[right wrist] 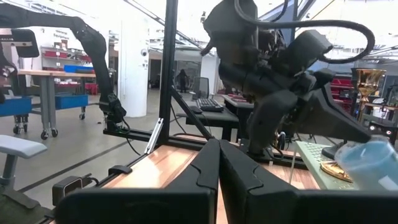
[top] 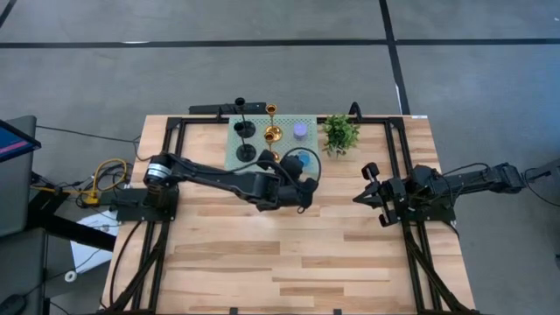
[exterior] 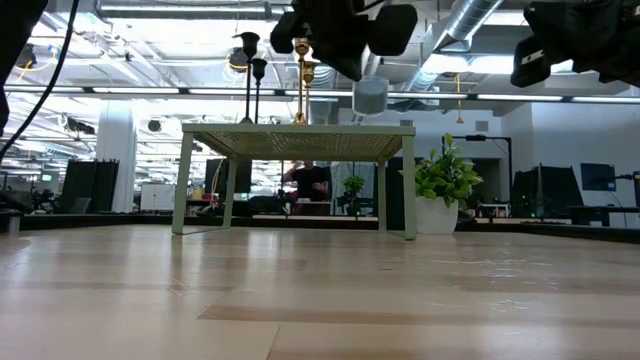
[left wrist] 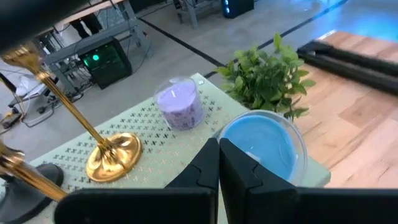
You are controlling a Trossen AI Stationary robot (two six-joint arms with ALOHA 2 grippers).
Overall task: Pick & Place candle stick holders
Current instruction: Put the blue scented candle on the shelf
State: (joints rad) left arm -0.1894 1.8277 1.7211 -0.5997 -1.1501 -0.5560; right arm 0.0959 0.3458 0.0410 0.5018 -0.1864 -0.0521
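Left gripper (top: 308, 189) is shown closed, holding the blue candle jar by its rim, and right gripper (top: 363, 198) closed, empty; two black holders (top: 244, 128) and two gold holders (top: 272, 133) are counted

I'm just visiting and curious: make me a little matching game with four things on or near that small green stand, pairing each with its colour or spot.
Things:
1. candle
2. potted plant
3. left gripper
4. candle stick holder with its round base showing in the left wrist view

Descriptions:
A. shiny gold
B. lilac, in a clear glass
C. on the wooden table beside the stand
D. shut, holding the blue-topped jar

Pairs: 1-B, 2-C, 3-D, 4-A
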